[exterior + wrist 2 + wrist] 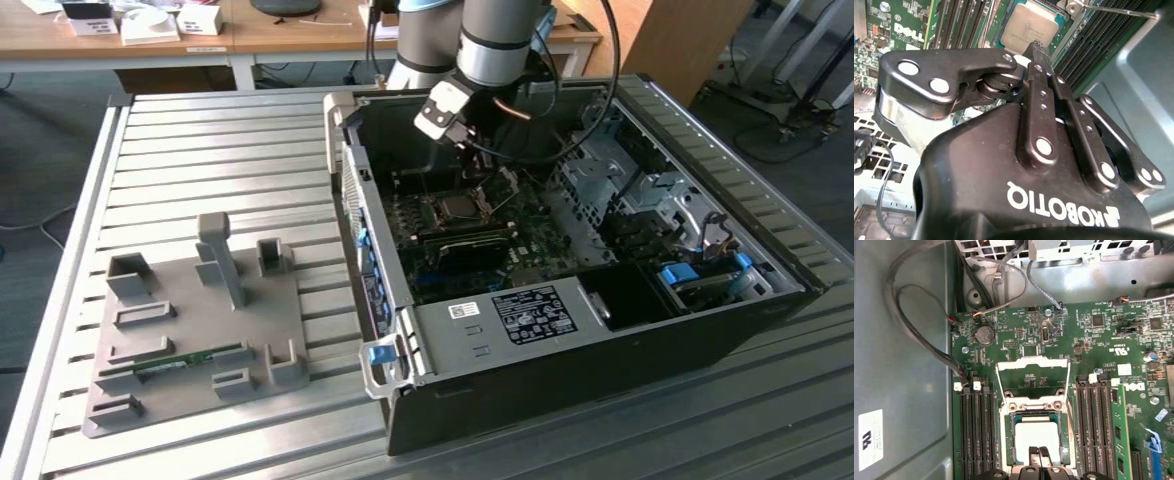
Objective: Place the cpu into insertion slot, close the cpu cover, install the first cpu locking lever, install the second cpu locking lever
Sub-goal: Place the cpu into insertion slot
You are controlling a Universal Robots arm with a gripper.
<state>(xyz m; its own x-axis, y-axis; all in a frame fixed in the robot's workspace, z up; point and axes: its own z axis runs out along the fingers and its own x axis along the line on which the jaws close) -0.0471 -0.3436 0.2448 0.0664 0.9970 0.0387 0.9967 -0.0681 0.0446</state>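
Note:
The cpu [1036, 437] lies flat in the insertion slot [1010, 440], its greyish-gold top facing up; it also shows in the second wrist view [1026, 25]. The cpu cover [1033, 365] is swung open, a silvery frame lying back beyond the slot. My gripper [1038, 456] is shut, fingertips together just over the cpu's near edge, nothing between them. In the exterior view the gripper [470, 152] reaches down into the black computer case [561, 390] above the slot [458, 208]. A thin metal lever [1124, 11] stands free beside the slot.
Long memory slots [973, 435] flank the socket, with a green memory stick [1119, 430] seated on one side. Cables [919, 340] loop along the case wall. On the slatted table a grey fixture plate [200, 350] holds another memory stick [174, 363].

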